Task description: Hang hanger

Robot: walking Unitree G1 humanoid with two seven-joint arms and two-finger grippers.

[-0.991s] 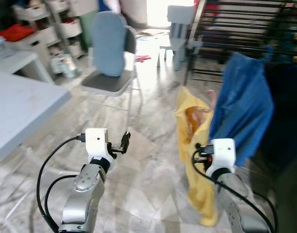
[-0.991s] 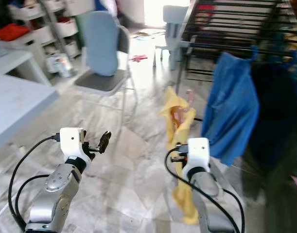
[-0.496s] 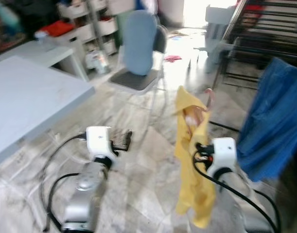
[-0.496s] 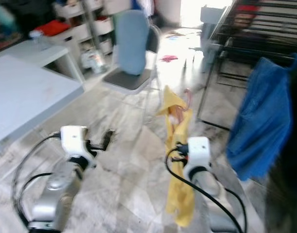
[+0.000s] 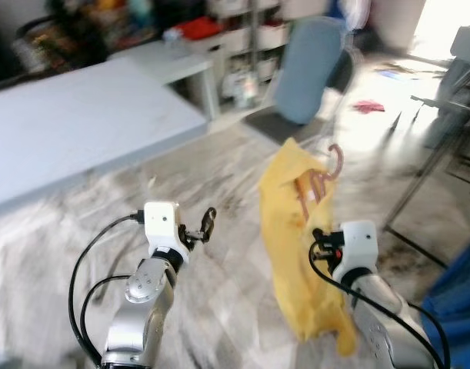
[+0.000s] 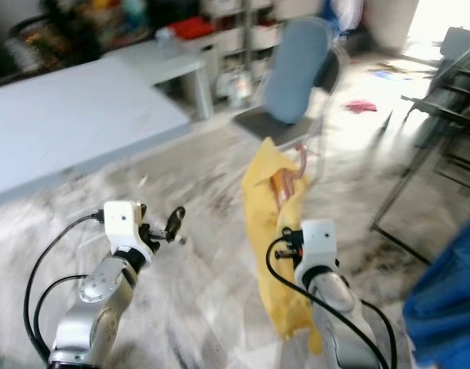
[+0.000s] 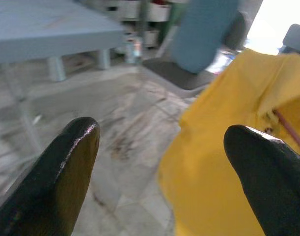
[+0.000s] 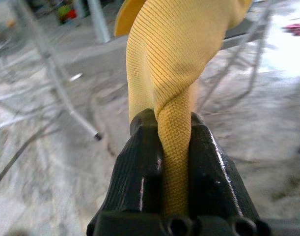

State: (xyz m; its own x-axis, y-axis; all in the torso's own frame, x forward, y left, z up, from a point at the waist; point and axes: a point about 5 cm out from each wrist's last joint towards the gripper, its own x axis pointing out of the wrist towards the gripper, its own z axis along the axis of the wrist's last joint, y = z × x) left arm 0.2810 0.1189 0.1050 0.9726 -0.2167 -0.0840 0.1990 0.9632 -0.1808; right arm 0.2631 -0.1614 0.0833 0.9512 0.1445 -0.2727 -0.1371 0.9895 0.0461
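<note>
Cloth, yellow and long, hangs from the right gripper (image 8: 172, 147). This yellow shirt (image 5: 296, 231) sits on a pink hanger (image 5: 327, 173), and the hanger's hook pokes up at the top. The two black fingers (image 8: 140, 162) are pinched tight on a twisted fold of the shirt, so the hanger hangs in the air in front of the robot, a bit to the right.

The left gripper (image 5: 206, 223) is held out low on the left. Its two fingers are wide apart and hold nothing. The shirt is near it but not touching.

The whole view has swung since a second ago. Back then a dark drying rack with a blue cloth on it stood close on the right, just beside the shirt. Now only a bit of blue cloth (image 5: 461, 307) peeks in at the near right corner. A big grey table (image 5: 81, 131) fills the far left, and a chair (image 5: 311, 77) with a blue back stands far off past the shirt. The pictures are blurry, so the robot looks to be turning.

That seems to mean the robot now faces away from the rack. The hanger is not hung yet. The robot would likely need to face a rail again to hook it on.
</note>
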